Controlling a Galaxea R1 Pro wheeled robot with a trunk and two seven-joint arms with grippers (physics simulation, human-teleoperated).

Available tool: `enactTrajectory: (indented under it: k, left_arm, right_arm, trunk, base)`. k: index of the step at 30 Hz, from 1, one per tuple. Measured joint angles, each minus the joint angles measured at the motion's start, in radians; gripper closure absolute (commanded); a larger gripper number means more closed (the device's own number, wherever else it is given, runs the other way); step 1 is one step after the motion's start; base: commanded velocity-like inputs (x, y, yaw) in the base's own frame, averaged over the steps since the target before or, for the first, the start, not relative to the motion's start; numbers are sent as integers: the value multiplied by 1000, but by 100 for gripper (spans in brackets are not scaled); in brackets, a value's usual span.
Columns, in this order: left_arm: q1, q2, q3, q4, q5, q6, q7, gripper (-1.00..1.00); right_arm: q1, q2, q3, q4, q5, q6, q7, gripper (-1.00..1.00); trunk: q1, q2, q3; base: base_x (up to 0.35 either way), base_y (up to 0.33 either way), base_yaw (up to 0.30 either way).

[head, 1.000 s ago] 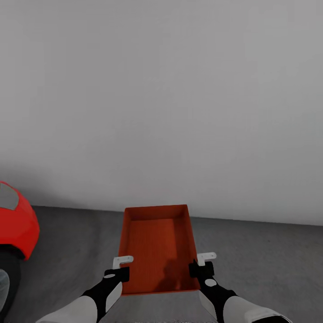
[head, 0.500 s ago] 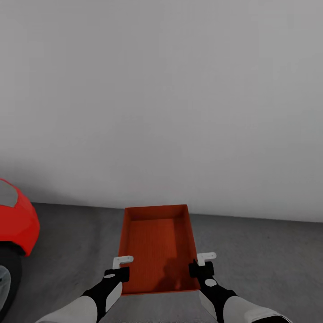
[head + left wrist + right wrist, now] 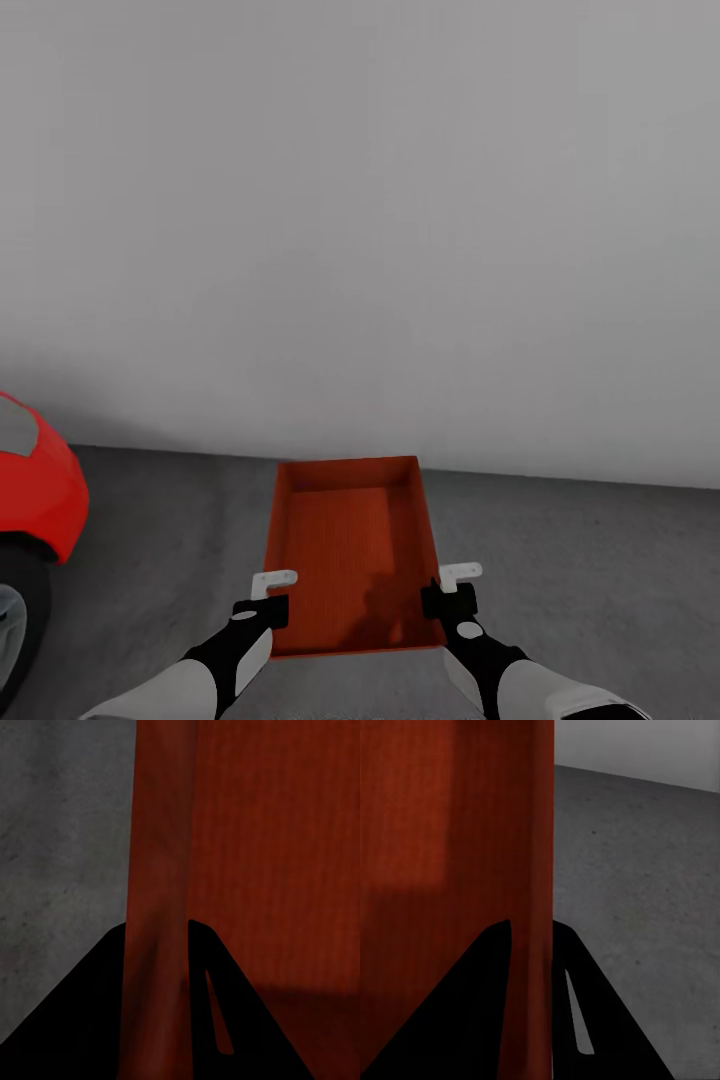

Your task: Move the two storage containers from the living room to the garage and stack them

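My left claw [image 3: 272, 592] pinches the left long wall of an orange-red storage container [image 3: 350, 550], and my right claw [image 3: 450, 588] pinches the right long wall. In the left wrist view the wall runs up between my two dark fingers [image 3: 97, 1020], which press on either side of it. In the right wrist view the other wall sits the same way between that claw's fingers [image 3: 480, 1012]. The open-top bin hangs level between both arms in front of my trunk, empty, its ribbed bottom facing up to my head camera.

Below and around it lies the dark grey speckled concrete floor [image 3: 580, 560] of the garage. A plain white-grey wall [image 3: 360, 200] stands ahead, and the red car [image 3: 35, 500] pokes in at my left, well apart from the bin.

As I judge it, this is the carrying step, close to its end: the container is in the garage but not yet set down. No second container is to be seen on the concrete here. The next move calls for lowering both arms evenly until the bin rests flat on the floor, away from the car, and then spreading both claws together.
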Motion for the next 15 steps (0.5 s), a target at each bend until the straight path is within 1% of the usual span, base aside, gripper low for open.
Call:
enactTrajectory:
  k: [15]
  left_arm:
    - [0, 0, -1, 0, 0, 1, 1, 100]
  right_arm:
    - [0, 0, -1, 0, 1, 0, 0, 100]
  trunk:
    - [0, 0, -24]
  base:
    - [0, 0, 0]
